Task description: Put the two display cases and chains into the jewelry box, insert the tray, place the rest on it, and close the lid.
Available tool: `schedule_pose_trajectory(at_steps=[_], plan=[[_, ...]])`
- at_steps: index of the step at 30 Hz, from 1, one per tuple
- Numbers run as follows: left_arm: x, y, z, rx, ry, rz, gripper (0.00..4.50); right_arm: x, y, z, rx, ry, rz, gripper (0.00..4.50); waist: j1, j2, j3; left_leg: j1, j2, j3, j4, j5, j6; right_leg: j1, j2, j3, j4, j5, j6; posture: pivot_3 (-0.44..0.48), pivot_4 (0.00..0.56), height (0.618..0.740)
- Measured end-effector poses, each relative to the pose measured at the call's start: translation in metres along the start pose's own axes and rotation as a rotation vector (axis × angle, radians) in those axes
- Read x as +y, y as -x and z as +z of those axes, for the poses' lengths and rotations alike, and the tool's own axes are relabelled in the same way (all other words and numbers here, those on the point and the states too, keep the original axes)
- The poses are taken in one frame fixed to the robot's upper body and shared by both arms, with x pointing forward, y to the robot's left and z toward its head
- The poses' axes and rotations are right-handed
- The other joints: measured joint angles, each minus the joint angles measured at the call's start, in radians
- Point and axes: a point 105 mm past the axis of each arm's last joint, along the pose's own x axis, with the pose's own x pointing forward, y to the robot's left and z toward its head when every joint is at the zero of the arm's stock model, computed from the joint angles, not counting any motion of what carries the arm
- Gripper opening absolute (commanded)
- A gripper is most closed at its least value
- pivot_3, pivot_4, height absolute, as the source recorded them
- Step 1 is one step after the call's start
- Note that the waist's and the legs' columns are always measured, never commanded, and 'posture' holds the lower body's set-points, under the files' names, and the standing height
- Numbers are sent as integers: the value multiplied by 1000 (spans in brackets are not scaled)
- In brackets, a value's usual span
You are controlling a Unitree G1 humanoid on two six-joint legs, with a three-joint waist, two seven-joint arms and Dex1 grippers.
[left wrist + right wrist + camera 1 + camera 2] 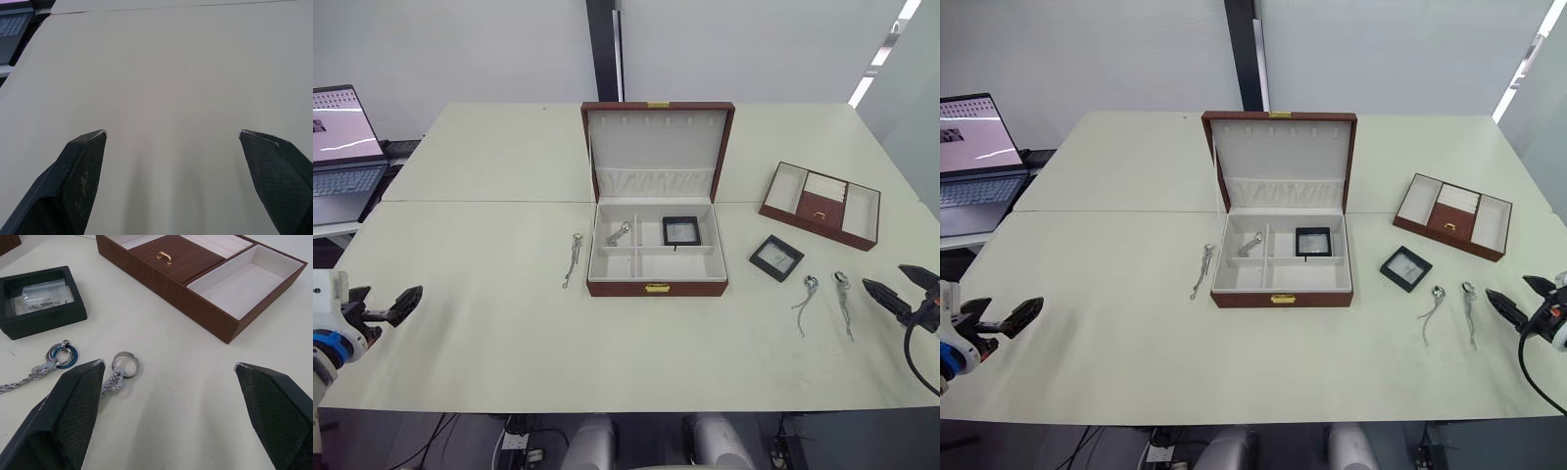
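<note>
The brown jewelry box (656, 288) stands open in the middle of the table, lid upright. One chain (619, 233) lies in its back left compartment and a black display case (680, 230) in the back right one. Another chain (573, 258) lies on the table left of the box. To the right of the box sit a second display case (775, 258) and two ringed chains (806, 302) (843, 302). The tray (820, 205) rests at the right rear. My right gripper (901, 282) is open just right of those chains. My left gripper (384, 299) is open over bare table at the far left.
A laptop (342, 147) stands open beyond the table's left rear corner. A seam (489, 201) runs across the tabletop behind the box. The front edge of the table (607, 406) is near both arms.
</note>
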Motion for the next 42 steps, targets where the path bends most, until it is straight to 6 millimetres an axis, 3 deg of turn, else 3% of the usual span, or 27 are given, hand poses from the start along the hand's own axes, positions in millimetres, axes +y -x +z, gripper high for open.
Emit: schedule_pose_trajectory(at_steps=[13,18,20,27,31,36,42], plan=[[-17,-10,9,-28,-8,-54,4484,2,1,-2,4,-1,6,4500,0,0,0,0,0,0,0,0,0,0,0,0,0,0,0,0,150,740],[-28,-15,20,-71,10,-95,4484,18,-4,20,-52,18,85,4500,0,0,0,0,0,0,0,0,0,0,0,0,1,0,0,0,150,740],[-36,-15,25,-98,28,-127,4484,33,-9,34,-80,39,153,4500,-1,0,0,0,0,0,0,0,0,0,0,0,1,0,0,0,150,740],[-59,-16,27,-149,88,-191,4484,126,-26,86,-170,107,541,4500,2,0,0,0,1,-2,1,0,0,0,0,0,1,0,0,0,150,740],[-91,-28,20,-151,143,-243,4484,166,-30,109,-212,167,703,4500,5,-1,0,0,0,-3,1,0,0,0,-1,-1,1,0,1,0,150,740],[-139,-39,23,-181,190,-297,4484,203,-34,131,-264,214,837,4500,6,-2,0,-1,0,-4,1,0,-1,0,0,-2,0,0,1,0,150,740],[-175,-55,24,-197,223,-291,4484,222,-42,133,-255,196,908,4500,6,-2,0,-1,-1,-4,2,0,-1,0,0,-2,0,0,1,0,150,740]])
